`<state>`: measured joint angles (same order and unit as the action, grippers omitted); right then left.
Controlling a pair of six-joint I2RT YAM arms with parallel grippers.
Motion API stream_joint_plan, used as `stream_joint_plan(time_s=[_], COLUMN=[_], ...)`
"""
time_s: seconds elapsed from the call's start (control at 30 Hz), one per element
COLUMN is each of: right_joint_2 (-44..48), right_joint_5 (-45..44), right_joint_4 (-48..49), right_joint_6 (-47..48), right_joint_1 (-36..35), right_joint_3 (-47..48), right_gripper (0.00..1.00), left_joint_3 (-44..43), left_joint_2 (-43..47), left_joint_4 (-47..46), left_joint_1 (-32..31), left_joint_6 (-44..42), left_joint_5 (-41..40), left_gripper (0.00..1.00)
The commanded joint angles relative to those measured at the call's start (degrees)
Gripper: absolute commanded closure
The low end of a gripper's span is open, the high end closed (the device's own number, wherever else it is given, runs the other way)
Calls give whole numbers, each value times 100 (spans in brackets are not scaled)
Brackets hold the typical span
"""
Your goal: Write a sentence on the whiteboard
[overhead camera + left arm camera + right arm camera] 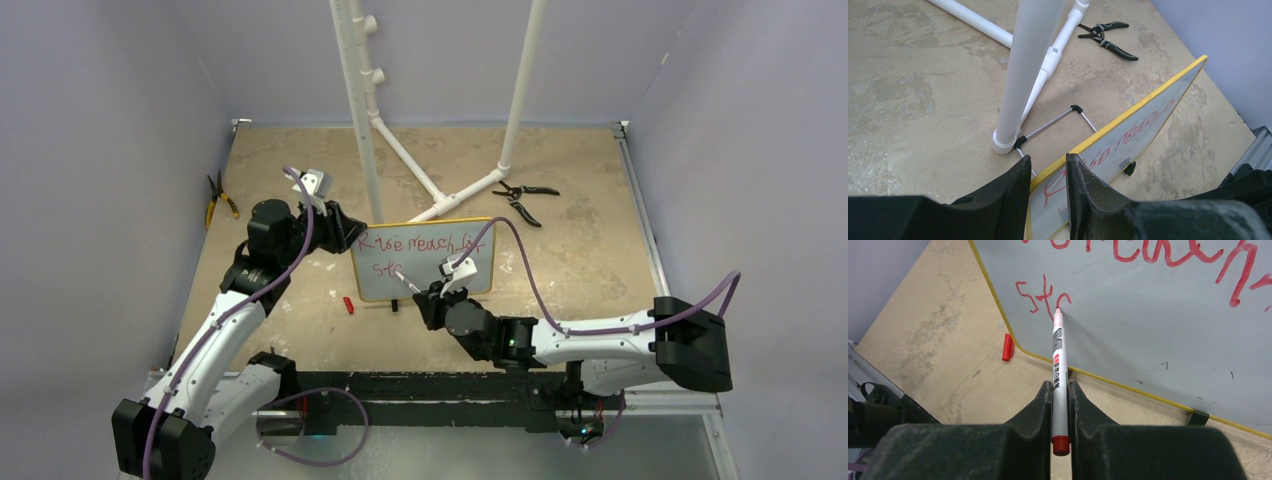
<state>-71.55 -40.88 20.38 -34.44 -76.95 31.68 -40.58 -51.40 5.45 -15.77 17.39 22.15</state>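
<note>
The left fingers (1013, 190) are pinched onto the upper left corner of the whiteboard (425, 258), its yellow frame passing between them. The board stands tilted on the table (580, 250). The red sentence (420, 242) fills the top line, with a few letters below. The marker (1058, 355) touches the last letter with its tip, clamped tight between the right fingers (1038, 405). A red cap (1007, 347) lies beside the board's lower left corner.

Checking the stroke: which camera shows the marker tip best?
Right wrist: the marker runs straight out from the jaws, its tip on the whiteboard at the red letters. Top view shows it tiny. Left wrist: its own jaws block that spot.
</note>
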Motion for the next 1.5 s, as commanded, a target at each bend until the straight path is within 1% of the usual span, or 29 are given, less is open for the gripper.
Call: stream_joint_plan(time_s=[0.0, 0.27, 0.57, 0.8, 1.13, 1.47], right_joint_2=[25, 183, 336, 376, 396, 161], right_joint_5=[-113, -278, -643, -725, -710, -513], right_joint_4=[-286, -619, -403, -255, -241, -538], right_joint_6=[-208, -320, 23, 152, 120, -254], right_joint_1=[60, 58, 65, 65, 59, 60], right_joint_3=[33, 83, 234, 293, 278, 163], right_gripper=[100, 100, 100, 100, 100, 100], left_joint_3=[41, 45, 47, 46, 45, 46], left_joint_2=[23, 11, -2, 7, 15, 7], left_joint_4=[8, 0, -9, -9, -1, 0], left_joint_1=[4, 4, 4, 4, 4, 4], left_joint_6=[44, 54, 54, 61, 61, 55], left_joint_5=[79, 88, 96, 96, 88, 86], left_gripper=[70, 70, 70, 70, 70, 70])
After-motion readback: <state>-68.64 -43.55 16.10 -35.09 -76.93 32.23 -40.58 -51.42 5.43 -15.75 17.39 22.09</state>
